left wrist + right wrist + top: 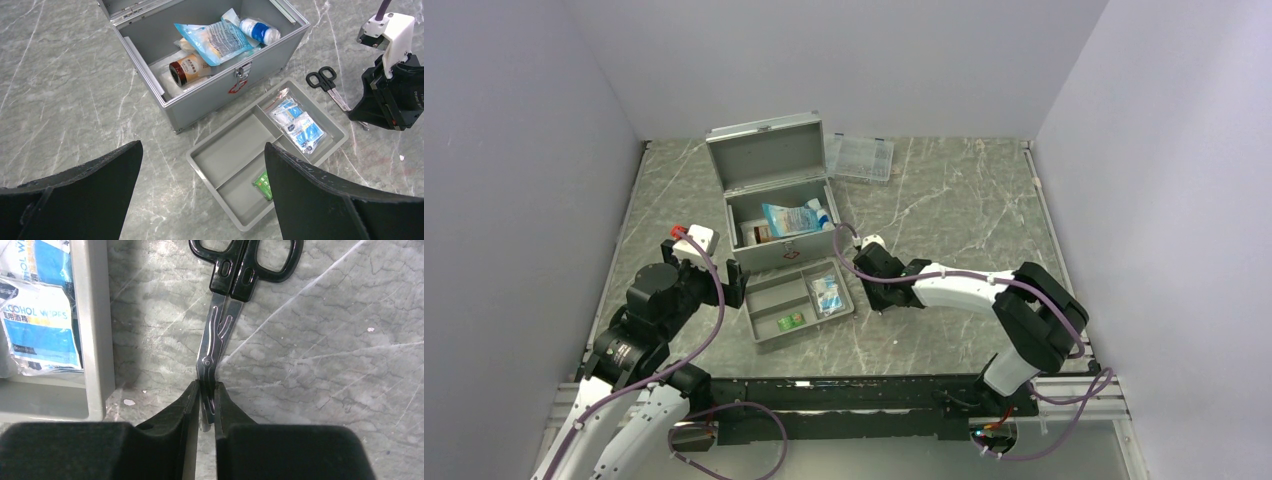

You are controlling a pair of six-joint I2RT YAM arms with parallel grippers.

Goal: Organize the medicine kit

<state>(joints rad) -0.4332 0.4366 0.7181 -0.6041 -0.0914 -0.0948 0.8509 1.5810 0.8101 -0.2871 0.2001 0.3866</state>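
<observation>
Right wrist view first: the right gripper [207, 405] has its two fingers pinched onto the steel blades of the scissors [220, 335], just past the pivot, with metal touching both pads. The black handle loops point away from me, and the scissors look to lie flat on the marble table [964, 220], just beside the outer wall of the shallow grey tray [235, 150].

That tray has a packet of alcohol wipes [297, 122] in its right-hand compartment and a small green packet [262, 184] in a near one.

The medicine kit [779, 255] stands in the middle of the table, directly behind the tray, with its lid [767, 150] swung up and back. I'm looking in through the left wrist camera: a brown bottle [187, 67] lies on its side, a blue pouch [217, 40] lies over it, and a white bottle with a blue label [257, 30] is at the far right corner.

The left gripper [202, 150] hangs just off the left end of the tray, fingers spread wide, nothing between them.

A flat clear case [861, 157] lies behind the kit on the right.
</observation>
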